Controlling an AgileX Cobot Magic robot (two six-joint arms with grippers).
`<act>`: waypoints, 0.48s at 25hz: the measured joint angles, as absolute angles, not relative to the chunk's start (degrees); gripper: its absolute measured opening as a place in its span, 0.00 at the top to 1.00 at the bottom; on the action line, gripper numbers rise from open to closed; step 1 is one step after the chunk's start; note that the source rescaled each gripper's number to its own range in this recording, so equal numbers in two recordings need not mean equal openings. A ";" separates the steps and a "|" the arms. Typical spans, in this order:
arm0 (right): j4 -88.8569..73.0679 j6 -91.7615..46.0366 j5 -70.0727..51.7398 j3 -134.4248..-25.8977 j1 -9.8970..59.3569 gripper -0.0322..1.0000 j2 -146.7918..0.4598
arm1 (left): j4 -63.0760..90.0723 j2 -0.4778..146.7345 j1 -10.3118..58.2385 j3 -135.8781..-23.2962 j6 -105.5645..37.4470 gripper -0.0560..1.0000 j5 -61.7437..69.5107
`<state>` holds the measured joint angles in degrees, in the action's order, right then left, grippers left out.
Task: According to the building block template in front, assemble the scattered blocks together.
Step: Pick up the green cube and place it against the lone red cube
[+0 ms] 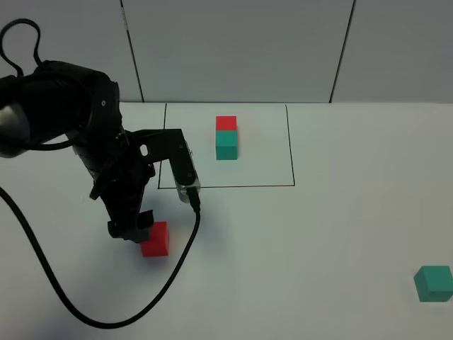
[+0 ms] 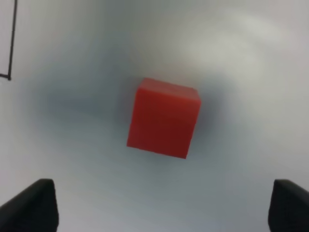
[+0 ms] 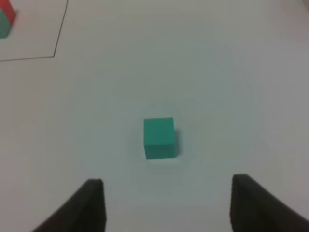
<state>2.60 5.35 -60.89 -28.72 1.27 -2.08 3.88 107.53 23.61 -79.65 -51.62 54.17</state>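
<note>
**Both loose cubes lay untouched on the surface**

The left fingers [image 2: 35, 207] stood spread wide with nothing between them. In the wrist view the red cube [image 2: 164, 118] sat ahead of the tips, roughly centred between them but not gripped. From the high camera, the left arm [image 1: 106, 152] leaned down over the white surface [image 1: 318, 234], with its tip just beside the red cube [image 1: 156, 239]. A black cable [image 1: 173, 273] looped past that cube.

The right fingers [image 3: 94, 205] were partly spread and also held nothing. The teal cube [image 3: 159, 137] rested ahead of them, well apart from the red one, near the right edge of the high view [image 1: 433, 283].

The building block template [image 1: 226, 137], with its red and teal cubes joined, sat inside the black outline [image 1: 293, 149] at the far middle of the surface.
</note>
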 joint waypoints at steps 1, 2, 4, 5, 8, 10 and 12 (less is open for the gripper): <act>2.60 5.35 -60.89 -28.72 1.27 0.59 -2.08 | 3.88 107.08 23.42 -79.65 -50.48 0.06 54.29; 2.60 5.35 -60.89 -28.72 1.27 0.59 -2.08 | 3.90 106.80 23.01 -79.65 -49.02 0.06 54.34; 2.60 5.35 -60.89 -28.72 1.27 0.59 -2.08 | 3.90 106.51 21.87 -79.65 -45.86 0.07 54.41; 2.60 5.35 -60.89 -28.72 1.27 0.59 -2.08 | 3.90 106.48 21.32 -79.65 -44.12 0.07 54.41; 2.60 5.35 -60.89 -28.72 1.27 0.59 -2.08 | 3.72 106.48 19.56 -79.65 -40.36 0.08 54.41; 2.60 5.35 -60.89 -28.72 1.27 0.59 -2.08 | 3.61 106.48 19.08 -79.65 -38.46 0.08 54.41; 2.60 5.35 -60.89 -28.72 1.27 0.59 -2.08 | 3.74 106.48 19.01 -79.65 -37.11 0.09 54.41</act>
